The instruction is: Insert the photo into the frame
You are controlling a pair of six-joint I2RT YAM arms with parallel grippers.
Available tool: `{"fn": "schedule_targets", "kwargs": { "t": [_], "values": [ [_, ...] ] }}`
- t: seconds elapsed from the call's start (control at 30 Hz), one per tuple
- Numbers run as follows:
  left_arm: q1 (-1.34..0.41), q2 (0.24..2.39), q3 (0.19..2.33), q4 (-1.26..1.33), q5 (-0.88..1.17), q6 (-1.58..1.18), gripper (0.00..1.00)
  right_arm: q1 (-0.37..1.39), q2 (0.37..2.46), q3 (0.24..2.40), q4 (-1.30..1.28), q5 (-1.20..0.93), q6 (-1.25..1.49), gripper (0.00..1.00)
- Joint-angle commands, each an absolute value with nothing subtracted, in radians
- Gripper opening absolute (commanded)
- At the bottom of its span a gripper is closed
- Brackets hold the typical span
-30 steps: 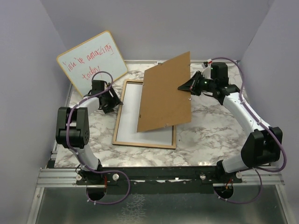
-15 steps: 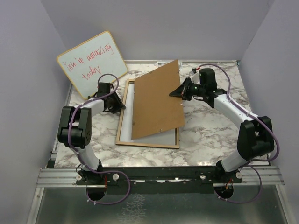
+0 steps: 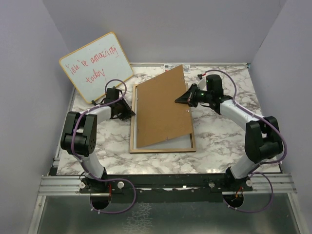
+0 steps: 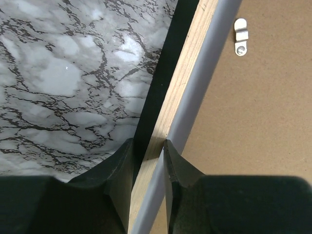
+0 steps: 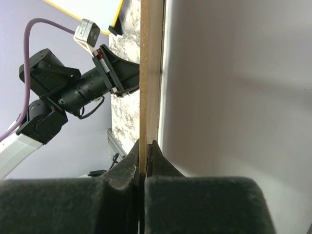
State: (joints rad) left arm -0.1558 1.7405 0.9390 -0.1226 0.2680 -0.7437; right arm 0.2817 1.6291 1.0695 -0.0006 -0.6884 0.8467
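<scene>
The frame [image 3: 161, 150] lies flat on the marble table, light wood face up. My left gripper [image 3: 131, 112] is shut on its left rail; the left wrist view shows my fingertips [image 4: 168, 151] straddling the wood rail [image 4: 183, 83]. My right gripper [image 3: 179, 99] is shut on the right edge of the plain brown board [image 3: 161, 109] and holds it tilted over the frame. The right wrist view shows the board [image 5: 151, 73] edge-on between the closed jaws of that gripper [image 5: 145, 144]. A pale sheet [image 3: 168, 142] shows inside the frame below the board. The photo's printed side is hidden.
A wood-edged whiteboard [image 3: 96, 66] with red handwriting leans against the back left wall. A small metal clip [image 4: 240, 36] sits on the board near the rail. Purple-grey walls close in the left, back and right sides. My left arm [image 5: 73, 90] shows beyond the board.
My right gripper has carried the brown board leftward and lower, over the frame. My left gripper and the frame have shifted to the right.
</scene>
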Motion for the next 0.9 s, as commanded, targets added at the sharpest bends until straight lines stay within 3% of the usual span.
{"fn": "schedule_targets", "kwargs": {
  "t": [0.0, 0.3, 0.6, 0.87],
  "values": [
    [-0.163, 1.707, 0.92, -0.114, 0.293, -0.765, 0.25, 0.281, 1.652, 1.06, 0.113, -0.758, 0.87, 0.01],
    [-0.163, 1.71, 0.945, -0.143, 0.276, -0.746, 0.17, 0.281, 1.707, 1.056, 0.145, -0.77, 0.89, 0.01],
    [-0.163, 1.686, 0.977, -0.192, 0.205, -0.728, 0.17, 0.281, 1.704, 1.042, 0.077, -0.738, 0.883, 0.01],
    [-0.163, 1.671, 0.98, -0.196, 0.215, -0.729, 0.27, 0.278, 1.674, 0.985, 0.109, -0.736, 0.922, 0.01]
  ]
}}
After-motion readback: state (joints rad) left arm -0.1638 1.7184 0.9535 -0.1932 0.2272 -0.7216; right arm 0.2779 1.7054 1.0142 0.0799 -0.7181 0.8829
